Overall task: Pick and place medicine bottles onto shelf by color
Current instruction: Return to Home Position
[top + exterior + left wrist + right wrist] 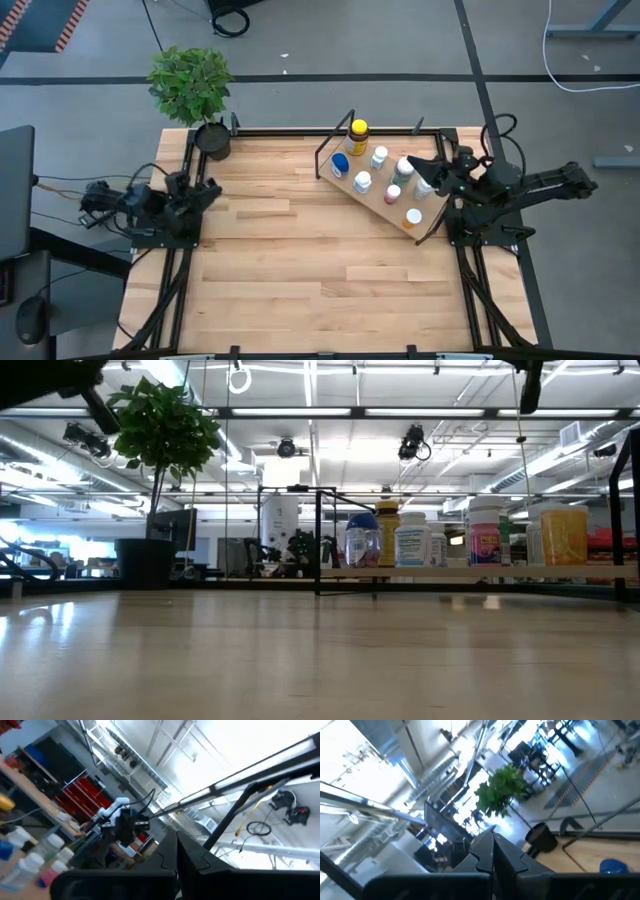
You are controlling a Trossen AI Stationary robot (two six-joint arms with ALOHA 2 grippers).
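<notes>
- Right gripper (493,842): I read its two dark fingers as pressed together with nothing between them. In the high view it overlaps the end of the shelf nearest its own base. The low view shows no finger down among the bottles, so I judge it raised above them.
- Left gripper (176,842): the fingers are likewise closed on nothing. The arm is folded at the left edge of the table, well apart from the shelf.
- Small plastic medicine bottles (379,155): I count eight, all on the shelf, and the low view shows those it catches upright. The amber bottle with yellow cap (358,130) and the blue-capped bottle (340,165) stand at the end nearer the potted plant (190,82). White-capped ones fill the middle. The pink bottle (393,193) and the orange bottle with white cap (413,216) stand toward the right arm.
- Light-wood rectangular shelf on a thin black wire frame (377,200): it sits diagonally on the far right part of the table.
- Wooden plank tabletop (300,270): I see no bottle lying off the shelf.
- Status, in my judgement: placement is complete, and only parking the right arm is left.
</notes>
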